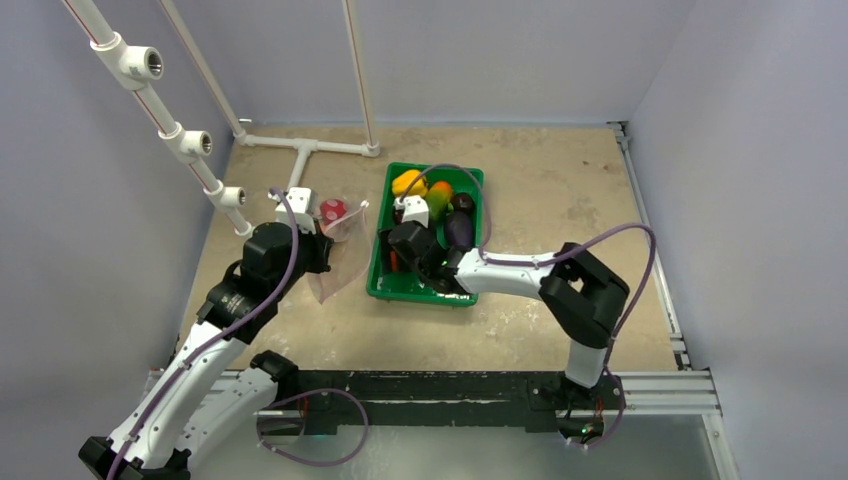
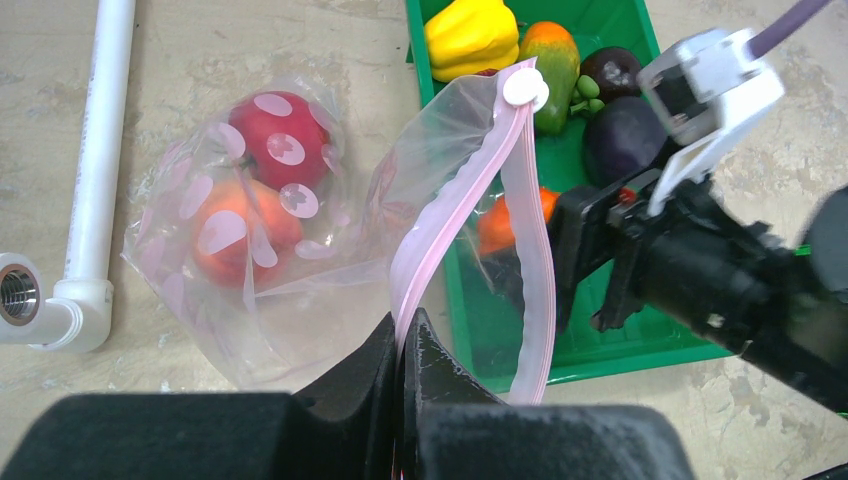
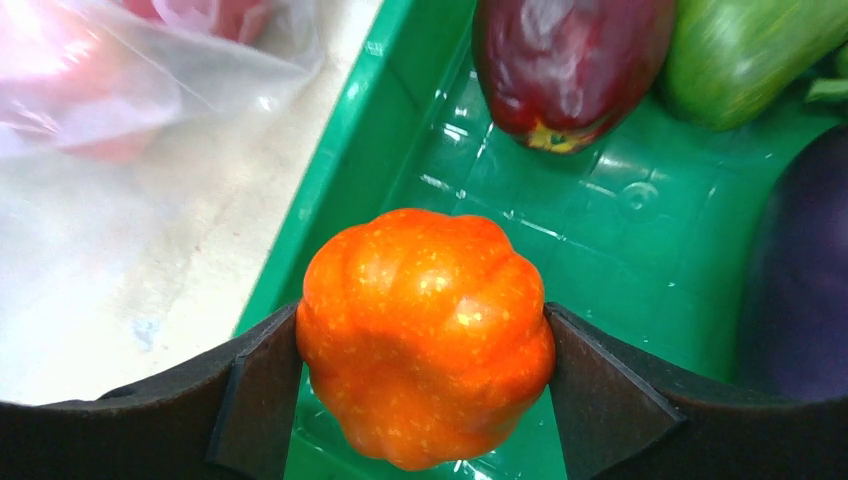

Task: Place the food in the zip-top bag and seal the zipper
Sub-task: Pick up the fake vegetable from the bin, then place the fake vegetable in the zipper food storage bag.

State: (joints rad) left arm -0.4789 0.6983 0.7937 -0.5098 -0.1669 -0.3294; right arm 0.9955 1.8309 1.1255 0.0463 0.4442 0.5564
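Note:
The clear zip-top bag (image 2: 300, 270) lies left of the green tray (image 2: 640, 345), mouth held up and open. A red tomato (image 2: 275, 125) and a peach (image 2: 235, 230) are inside it. My left gripper (image 2: 410, 335) is shut on the pink zipper (image 2: 455, 215) strip. My right gripper (image 3: 425, 350) is shut on the ribbed orange (image 3: 425, 335) vegetable, low over the tray's left side near the rim. A yellow pepper (image 2: 470, 35), a green-orange pepper (image 2: 555, 60), a purple eggplant (image 2: 625, 135) and a dark red piece (image 3: 565, 65) lie in the tray.
White PVC pipes (image 1: 300, 150) run along the table's back left, one close to the bag (image 2: 95, 170). The tray's green wall (image 3: 340, 170) stands between the orange vegetable and the bag. Grey walls close in the table on three sides.

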